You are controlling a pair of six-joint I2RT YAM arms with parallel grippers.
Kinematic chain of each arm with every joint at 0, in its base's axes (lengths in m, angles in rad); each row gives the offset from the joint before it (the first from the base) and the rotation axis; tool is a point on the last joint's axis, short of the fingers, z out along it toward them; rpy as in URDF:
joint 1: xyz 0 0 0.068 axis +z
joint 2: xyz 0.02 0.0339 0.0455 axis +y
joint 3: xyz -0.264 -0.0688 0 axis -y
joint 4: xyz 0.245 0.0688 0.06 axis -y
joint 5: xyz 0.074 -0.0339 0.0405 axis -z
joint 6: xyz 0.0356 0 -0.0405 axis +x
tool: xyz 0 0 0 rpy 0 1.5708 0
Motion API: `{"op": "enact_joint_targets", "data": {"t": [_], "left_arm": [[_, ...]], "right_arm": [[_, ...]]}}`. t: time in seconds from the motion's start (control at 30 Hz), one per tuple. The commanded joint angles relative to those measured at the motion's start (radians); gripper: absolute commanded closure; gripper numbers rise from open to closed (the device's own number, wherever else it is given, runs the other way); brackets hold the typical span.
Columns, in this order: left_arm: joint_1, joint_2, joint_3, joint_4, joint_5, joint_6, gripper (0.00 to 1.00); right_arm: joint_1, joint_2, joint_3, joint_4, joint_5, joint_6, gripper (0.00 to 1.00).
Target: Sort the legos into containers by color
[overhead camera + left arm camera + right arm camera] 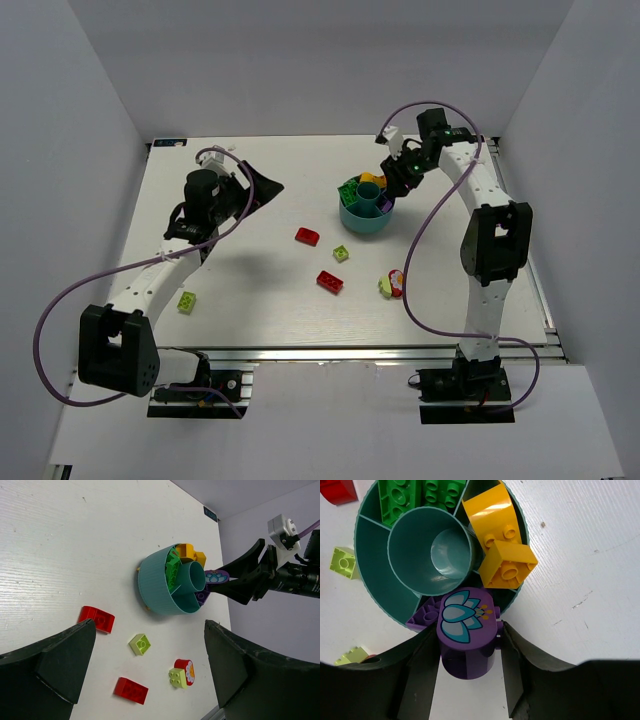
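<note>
The teal divided bowl (365, 222) stands right of the table's middle. Its wedges hold green bricks (420, 495), yellow-orange bricks (500, 545) and a purple brick (422, 617). My right gripper (388, 176) is shut on a purple brick with a flower print (465, 615) and holds it over the bowl's rim by the purple wedge. It also shows in the left wrist view (216, 576). My left gripper (258, 185) is open and empty, above the table's back left. On the table lie two red bricks (307, 236) (330, 282) and a lime brick (342, 253).
A lime brick stuck to a red round piece (391, 284) lies right of the red bricks. Another lime brick (187, 301) lies by the left arm. White walls close in the table on three sides. The right arm's cable loops over the table's right part.
</note>
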Motion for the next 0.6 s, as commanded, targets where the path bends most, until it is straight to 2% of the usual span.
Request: {"op": "enact_joint_targets", "data": {"t": [0.0, 0.57], "left_arm": [[0.010, -0.039, 0.001, 0.011, 0.017, 0.005, 0.02], [0.017, -0.012, 0.005, 0.031, 0.039, -0.007, 0.02]], "right_arm": [[0.004, -0.009, 0.016, -0.014, -0.010, -0.026, 0.98], [0.044, -0.018, 0.012, -0.039, 0.009, -0.112, 0.47]]}}
